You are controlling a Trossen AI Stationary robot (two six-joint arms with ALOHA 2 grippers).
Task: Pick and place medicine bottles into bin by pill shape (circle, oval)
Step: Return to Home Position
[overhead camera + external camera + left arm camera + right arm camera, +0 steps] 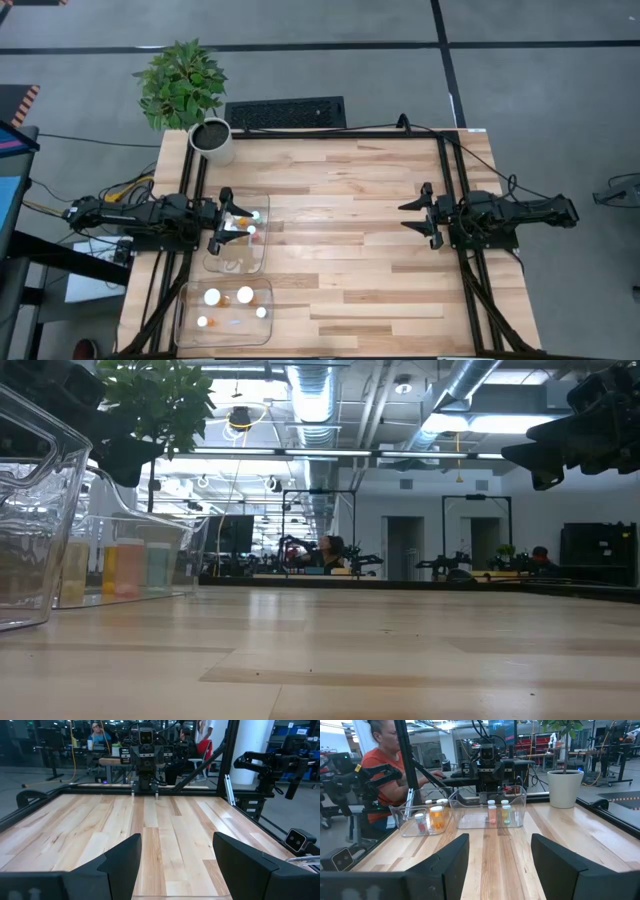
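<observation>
Left gripper (222, 220), fingers apart and empty, hangs at the frame's left over the upper clear plastic bin (240, 262), partly hiding its contents. Right gripper (410, 216), likewise apart, waits at right. Small orange white-capped medicine bottles (244, 296) stand in that bin and the lower clear bin (225, 335), seemingly. Leafy potted plant (183, 82) upper left.

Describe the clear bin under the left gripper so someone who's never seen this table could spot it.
Find the potted plant at a corner of the table, on the left arm's side. Two clear bins lie along that edge; take the bin nearer the plant. Unlike the other bin, it has the open left gripper above it.
</observation>
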